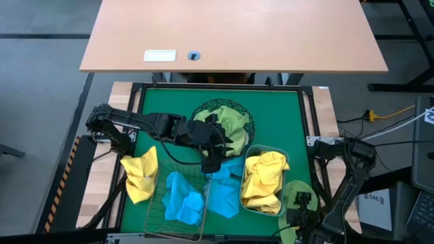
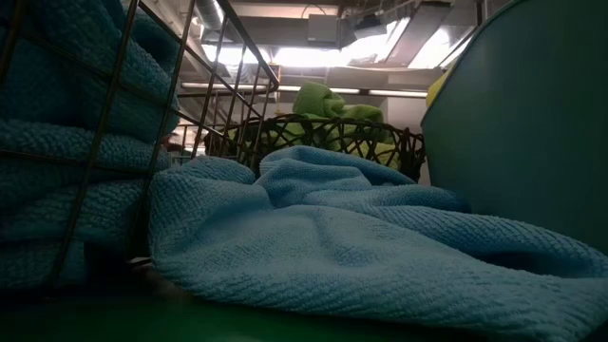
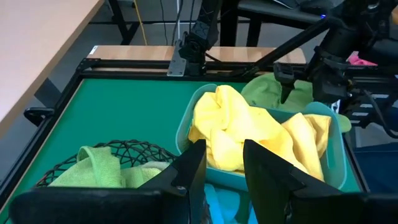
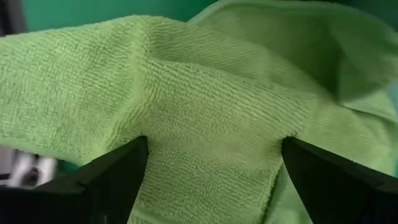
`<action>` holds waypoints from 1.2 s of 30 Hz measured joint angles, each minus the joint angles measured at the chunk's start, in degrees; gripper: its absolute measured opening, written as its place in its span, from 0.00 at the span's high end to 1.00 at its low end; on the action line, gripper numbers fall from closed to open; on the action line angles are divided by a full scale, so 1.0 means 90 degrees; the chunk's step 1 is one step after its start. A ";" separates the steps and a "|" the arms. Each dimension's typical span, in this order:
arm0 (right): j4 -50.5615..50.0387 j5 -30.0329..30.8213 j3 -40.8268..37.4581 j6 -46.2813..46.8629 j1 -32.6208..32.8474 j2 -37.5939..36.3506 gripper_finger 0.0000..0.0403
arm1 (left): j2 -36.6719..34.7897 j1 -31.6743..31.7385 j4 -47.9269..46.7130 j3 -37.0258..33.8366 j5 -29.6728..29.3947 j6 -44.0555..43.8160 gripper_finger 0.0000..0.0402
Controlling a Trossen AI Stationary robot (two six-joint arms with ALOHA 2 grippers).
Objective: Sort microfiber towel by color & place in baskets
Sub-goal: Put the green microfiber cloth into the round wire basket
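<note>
**Green towel directly under my right gripper**

Green matting covers the table [image 1: 156, 115], and on it stand the three containers. Near the middle of the high view is the round black wire-mesh bowl [image 1: 245, 114] with light green cloths in it. At the lower left stands the rectangular copper-coloured wire basket [image 1: 157, 203] with a sky blue cloth inside. At the lower right is the translucent bluish plastic tub [image 1: 255, 150], filled with bright yellow cloths [image 1: 266, 181].

My right gripper [image 1: 302, 205] is at the lower right corner of the high view, just beside the tub. Its fingers are spread wide and hold nothing. Between them, in the right wrist view, the loose light green microfiber towel [image 4: 205, 118] fills nearly the whole frame, so it lies straight below me and very close. I cannot tell if the fingertips already touch the fabric. I judge that the coming move is a short descent and a closing, and then a carry toward the upper left, to the mesh bowl.

My left gripper [image 1: 211, 163] hangs at the centre, over a sky blue towel [image 1: 225, 193] lying between basket and tub. Its fingers are half apart and, in its wrist view, empty. One yellow towel [image 1: 140, 175] lies outside the basket, at the left.
</note>
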 joint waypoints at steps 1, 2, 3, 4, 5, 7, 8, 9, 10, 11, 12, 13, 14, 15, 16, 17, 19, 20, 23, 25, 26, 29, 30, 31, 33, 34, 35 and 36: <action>0.0131 0.0000 0.0000 0.0000 0.0000 0.0035 0.08 | 0.0000 -0.0015 0.0003 0.0000 0.0000 0.0000 0.75; 0.0302 0.0000 0.0000 0.0000 0.0000 0.0064 0.08 | 0.0000 -0.0031 0.0003 0.0000 -0.0003 0.0000 0.75; 0.0484 0.0006 0.0000 0.0000 0.0000 0.0098 0.08 | 0.0000 -0.0039 0.0006 0.0000 -0.0003 0.0000 0.75; 0.0643 0.0036 0.0000 0.0000 0.0000 0.0119 0.08 | 0.0000 -0.0052 0.0005 0.0000 -0.0003 0.0000 0.75; 0.0772 0.0107 0.0000 0.0000 0.0000 0.0159 0.08 | 0.0000 -0.0064 0.0005 0.0000 -0.0005 0.0000 0.75; 0.1050 0.0184 0.0000 0.0004 0.0000 0.0252 0.08 | 0.0000 -0.0093 0.0003 0.0000 -0.0005 0.0000 0.75; 0.1202 0.0189 0.0000 0.0002 0.0000 0.0302 0.08 | 0.0000 -0.0109 0.0006 0.0000 -0.0005 0.0000 0.75; 0.1333 0.0189 0.0000 0.0002 0.0000 0.0344 0.08 | 0.0000 -0.0121 0.0006 0.0000 -0.0005 0.0000 0.75; 0.1439 0.0187 0.0000 0.0002 0.0000 0.0381 0.08 | 0.0000 -0.0140 0.0006 0.0000 -0.0004 0.0000 0.75; 0.1530 0.0189 0.0000 0.0002 0.0000 0.0412 0.08 | 0.0000 -0.0146 0.0006 0.0000 -0.0005 0.0000 0.75; 0.1578 0.0189 0.0005 0.0002 0.0000 0.0431 0.08 | 0.0001 -0.0152 0.0006 -0.0001 -0.0002 0.0000 0.75; 0.1577 0.0189 0.0009 0.0002 0.0000 0.0454 0.08 | 0.0000 -0.0152 0.0003 -0.0002 -0.0001 0.0000 0.75; 0.1547 0.0191 0.0011 0.0002 0.0000 0.0458 0.08 | 0.0000 -0.0150 0.0003 -0.0002 -0.0002 0.0000 0.75; 0.1496 0.0203 0.0013 0.0002 0.0000 0.0458 0.08 | 0.0000 -0.0148 0.0003 -0.0002 -0.0005 0.0000 0.75; 0.1420 0.0209 0.0017 0.0002 0.0002 0.0458 0.08 | 0.0000 -0.0148 0.0003 -0.0002 -0.0005 0.0000 0.75; 0.1336 0.0211 0.0022 0.0003 0.0002 0.0460 0.08 | 0.0001 -0.0148 0.0003 -0.0002 -0.0005 0.0000 0.75; 0.1157 0.0225 0.0022 0.0005 0.0000 0.0460 0.08 | 0.0000 -0.0148 -0.0001 -0.0002 -0.0005 0.0000 0.75; 0.1118 0.0225 0.0022 0.0005 0.0000 0.0460 0.09 | 0.0000 -0.0148 -0.0009 -0.0002 -0.0005 0.0000 0.75; 0.1089 0.0228 0.0022 0.0005 0.0002 0.0460 0.14 | 0.0000 -0.0148 -0.0203 -0.0002 -0.0002 0.0000 0.75; 0.1070 0.0227 0.0019 0.0005 0.0000 0.0460 0.21 | -0.0026 -0.0149 -0.0424 -0.0005 -0.0002 0.0000 0.75; 0.1065 0.0228 0.0017 0.0005 0.0002 0.0460 0.25 | -0.0038 -0.0148 -0.0562 -0.0005 -0.0002 0.0000 0.75; 0.1041 0.0245 0.0012 0.0002 0.0002 0.0463 0.39 | -0.0141 -0.0156 -0.0977 -0.0007 0.0008 0.0000 0.75; 0.1034 0.0297 0.0010 0.0001 0.0002 0.0465 0.44 | -0.0171 -0.0158 -0.1067 -0.0007 0.0052 0.0000 0.75; 0.1034 0.0340 0.0010 -0.0004 0.0002 0.0467 0.49 | -0.0233 -0.0158 -0.1169 -0.0007 0.0097 0.0001 0.75; 0.1020 0.0396 0.0006 -0.0019 0.0007 0.0470 0.59 | -0.0349 -0.0182 -0.1519 -0.0007 0.0203 -0.0006 0.75; 0.1011 0.0398 0.0005 -0.0019 0.0006 0.0470 0.65 | -0.0427 -0.0182 -0.1626 -0.0007 0.0250 -0.0019 0.75; 0.0999 0.0401 0.0005 -0.0022 0.0002 0.0470 0.71 | -0.0496 -0.0182 -0.1745 -0.0007 0.0299 -0.0061 0.75; 0.0981 0.0408 0.0002 -0.0022 0.0002 0.0470 0.76 | -0.0577 -0.0187 -0.1886 -0.0007 0.0314 -0.0134 0.75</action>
